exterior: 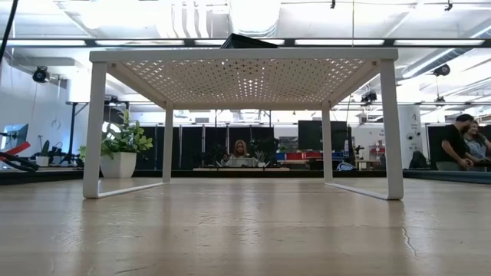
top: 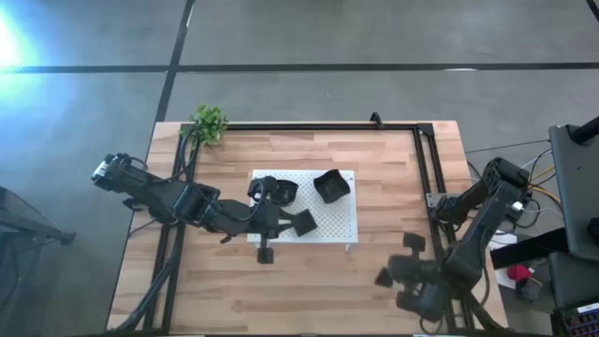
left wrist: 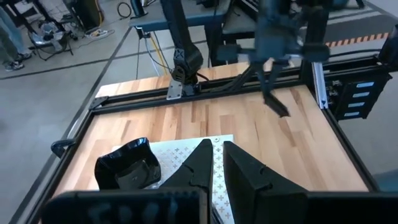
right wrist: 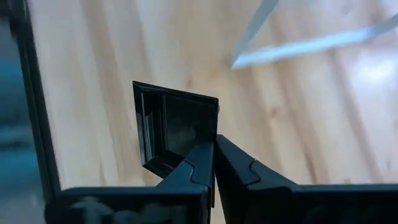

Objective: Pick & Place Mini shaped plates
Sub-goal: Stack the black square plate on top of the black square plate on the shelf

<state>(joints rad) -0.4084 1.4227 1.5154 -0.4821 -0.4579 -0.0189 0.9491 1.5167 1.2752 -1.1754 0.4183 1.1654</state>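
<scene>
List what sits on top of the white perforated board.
On the white perforated board lie a wavy-edged glossy black dish and a rounded one. The left tool covers part of the board, hiding whatever lies beneath it.

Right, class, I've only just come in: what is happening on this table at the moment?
Two robot arms are moving small black plates. The right gripper is shut on a square plate, held above the table near its right side. The left gripper is over the white perforated board, next to a rounded plate. Another wavy-edged plate sits on the board.
</scene>
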